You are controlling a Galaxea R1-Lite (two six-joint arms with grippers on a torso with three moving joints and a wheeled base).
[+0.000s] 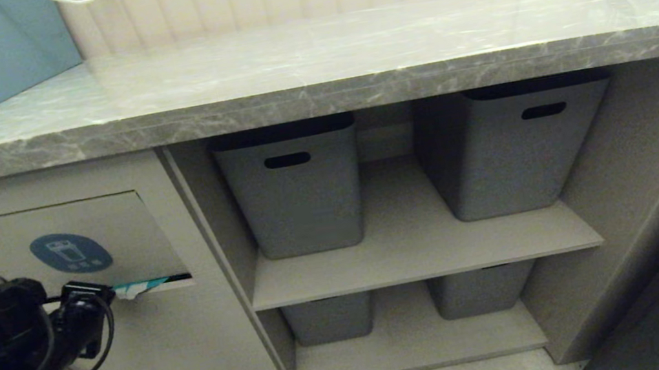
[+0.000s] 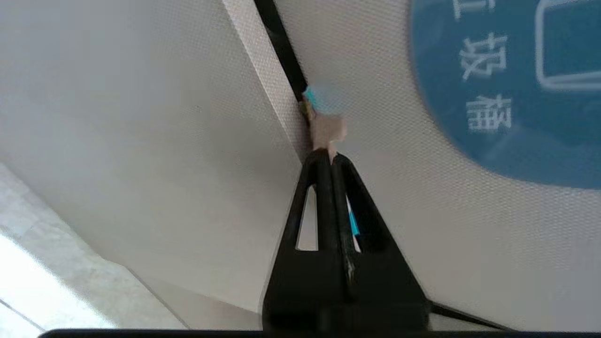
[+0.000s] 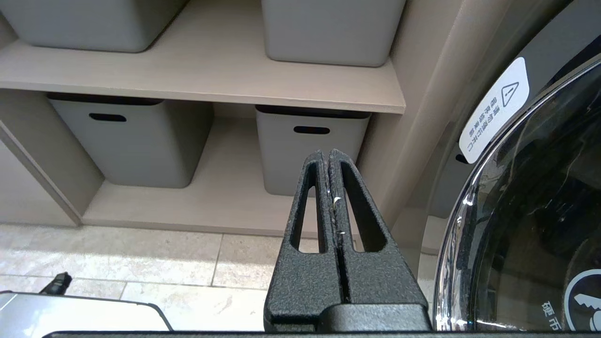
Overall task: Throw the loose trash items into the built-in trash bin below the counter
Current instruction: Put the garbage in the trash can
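A: Teal packet (image 1: 134,288) is sticking out of the slot under the bin flap (image 1: 61,248), only partly inside. No loose trash is lying on the table (image 1: 311,63), so my guess is this is the last piece going in.

B: And the left end effector (image 1: 99,296)?

A: It is sitting right at the flap's lower edge, fingers pressed together with a sliver of teal caught between them, so it seems to be pinching the packet's white-brown edge (image 2: 327,131).

B: So what is remaining?

A: Probably getting the packet fully through and letting the flap close. I am not seeing the turquoise card anywhere.

B: The right end effector (image 3: 331,157)?

A: Closed, holding nothing, hanging low near the bottom shelf.
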